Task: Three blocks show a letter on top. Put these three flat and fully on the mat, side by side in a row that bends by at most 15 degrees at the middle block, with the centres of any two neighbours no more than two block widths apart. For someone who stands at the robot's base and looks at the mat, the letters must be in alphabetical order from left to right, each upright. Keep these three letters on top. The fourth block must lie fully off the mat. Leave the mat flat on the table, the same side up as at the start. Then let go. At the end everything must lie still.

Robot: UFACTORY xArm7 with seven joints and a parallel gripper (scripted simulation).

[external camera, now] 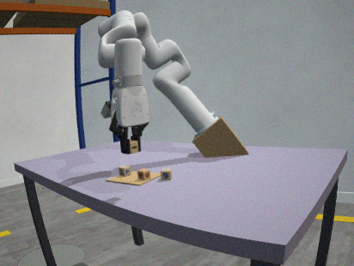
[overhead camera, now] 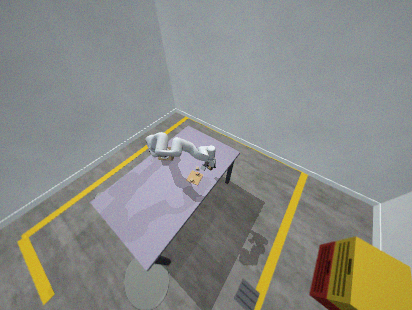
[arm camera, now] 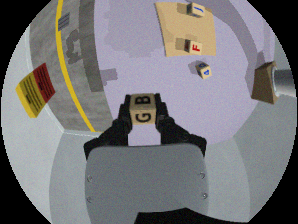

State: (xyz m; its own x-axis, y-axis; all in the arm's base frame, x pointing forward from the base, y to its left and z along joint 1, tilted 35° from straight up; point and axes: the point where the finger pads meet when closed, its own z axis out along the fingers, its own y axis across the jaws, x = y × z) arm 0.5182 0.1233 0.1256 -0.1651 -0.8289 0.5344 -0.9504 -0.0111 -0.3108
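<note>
- The black-fingered gripper (overhead camera: 209, 166) (external camera: 131, 150) (arm camera: 143, 101) is clamped on a pale wooden cube with black letters (external camera: 134, 147) (arm camera: 143, 109). B and G show on two of its faces, and it hangs in the air between the fingers.
- Below the jaws spreads the lavender tabletop (overhead camera: 150, 200) (external camera: 236, 189) (arm camera: 180, 105).
- Nearest the jaws among the other blocks is a wooden cube with blue markings (external camera: 166, 174) (arm camera: 204, 71), on the tabletop just beside the mat and off it. One blue mark looks like an A in the wrist view.
- Past that cube, on the mat, sits a wooden cube with red letters (external camera: 144, 174) (arm camera: 194, 47); an F is readable.
- Farther from the jaws, near the opposite end of the flat tan square mat (overhead camera: 196, 179) (external camera: 125, 179) (arm camera: 172, 30), stands a wooden cube with a blue J (external camera: 125, 171) (arm camera: 196, 9).
- Well apart from the jaws, the white arm (overhead camera: 185, 147) (external camera: 129, 60) rises from a brown angular pedestal (external camera: 225, 142) (arm camera: 262, 85).
</note>
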